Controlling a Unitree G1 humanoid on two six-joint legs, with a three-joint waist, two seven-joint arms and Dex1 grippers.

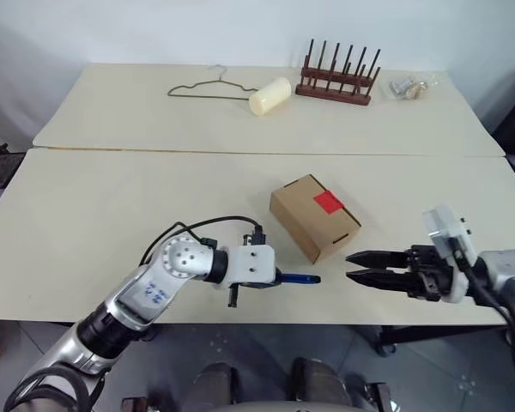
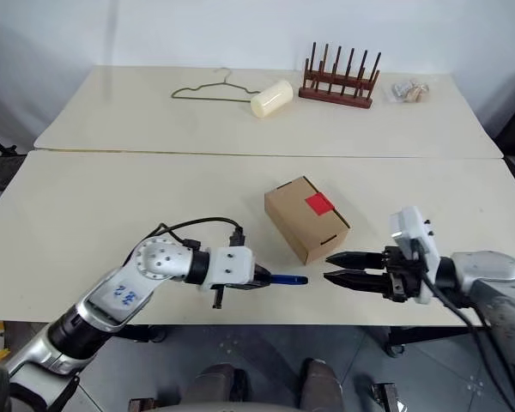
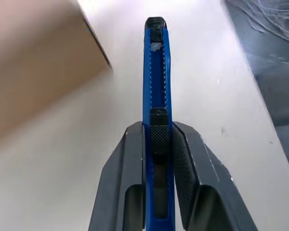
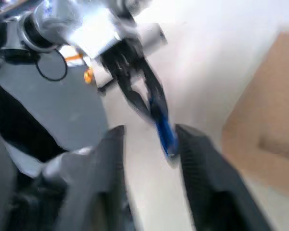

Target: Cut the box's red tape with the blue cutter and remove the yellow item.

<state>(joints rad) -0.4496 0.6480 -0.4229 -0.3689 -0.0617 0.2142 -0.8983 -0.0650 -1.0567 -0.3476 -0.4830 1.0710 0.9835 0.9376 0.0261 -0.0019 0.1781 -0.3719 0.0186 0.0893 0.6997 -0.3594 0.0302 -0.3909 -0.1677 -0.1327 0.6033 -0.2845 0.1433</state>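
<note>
Left gripper (image 1: 279, 278) clamped on the blue cutter (image 1: 301, 279), one on each flat side; cutter sticks out past the fingertips, held over the table near the front edge, tip aimed at the right gripper. Left wrist view: black ridged slider sits between the two pads (image 3: 185, 166), blade end (image 3: 155, 23) out ahead, corner of the box close beside it.

Right gripper (image 1: 351, 265) with its two black fingers slightly apart, nothing between them, tips facing the cutter tip across a short gap. Both grippers sit in front of the box, on its near side; neither touches it.

Count: one box (image 1: 314, 215), brown cardboard, closed, lying skewed on the near table (image 1: 86, 223). One red tape (image 1: 328, 202) square on its top face, toward the far right corner. One cutter. Yellow item seen at the lower left edge of the head views.

Writing: none legible on box or cutter. A small label on the left forearm, unreadable.

Around, all well beyond the box on the far table (image 1: 137, 112): one wire hanger (image 1: 208, 87); one pale cream roll (image 1: 269, 96) lying on its side just right of the hanger's end; one dark wooden peg rack (image 1: 336, 79), right of the roll; one small clear-wrapped bundle (image 1: 410, 87) right of the rack. Nothing stands between the grippers and the box.
</note>
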